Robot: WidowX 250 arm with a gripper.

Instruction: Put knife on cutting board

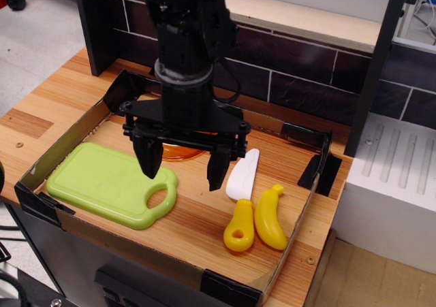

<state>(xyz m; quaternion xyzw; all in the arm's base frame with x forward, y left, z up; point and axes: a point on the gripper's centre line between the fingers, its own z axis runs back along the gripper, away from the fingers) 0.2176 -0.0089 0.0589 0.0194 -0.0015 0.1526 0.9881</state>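
The knife (241, 197) lies flat in the tray with its white blade pointing away and its yellow handle toward the front. The light-green cutting board (109, 182) lies at the tray's left, its handle hole at the near right corner. My black gripper (182, 165) hangs open and empty above the tray, between board and knife. Its left finger is over the board's right edge. Its right finger (216, 169) is just left of the knife blade.
A yellow toy banana (270, 218) lies right beside the knife handle. An orange round lid (174, 149) sits behind the gripper, mostly hidden by it. Low cardboard walls (293, 237) ring the wooden tray. A dark brick-pattern wall stands behind.
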